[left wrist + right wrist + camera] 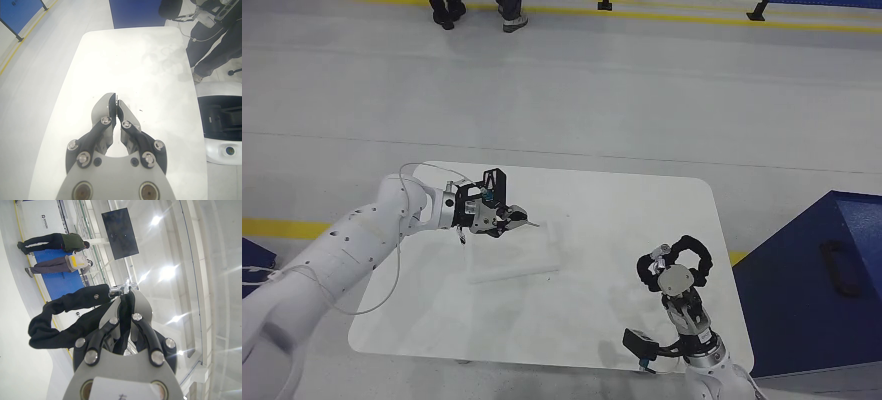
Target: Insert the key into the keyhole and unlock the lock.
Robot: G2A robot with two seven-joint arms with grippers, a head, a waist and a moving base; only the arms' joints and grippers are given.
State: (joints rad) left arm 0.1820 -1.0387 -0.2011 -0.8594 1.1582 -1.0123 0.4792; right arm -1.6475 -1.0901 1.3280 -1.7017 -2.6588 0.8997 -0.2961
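Note:
My left gripper [514, 215] hovers over the white table's [622, 210] left part, shut on a small thin metal key [529, 223] that points toward the table's middle. In the left wrist view the key [117, 97] shows edge-on between the closed fingertips of the left gripper [116, 100]. My right gripper [675, 283] is at the table's near right, pointing upward and shut on the lock [647, 266], a loop in a black fabric sleeve. The right wrist view shows the lock's black sleeve [56, 311] and its shiny metal end [118, 291] beside the right gripper [125, 296].
A dark blue block [812, 280] stands just off the table's right edge. The table top [132, 56] between the two arms is bare but for a see-through thing near the left gripper. The floor around it is pale grey with yellow lines.

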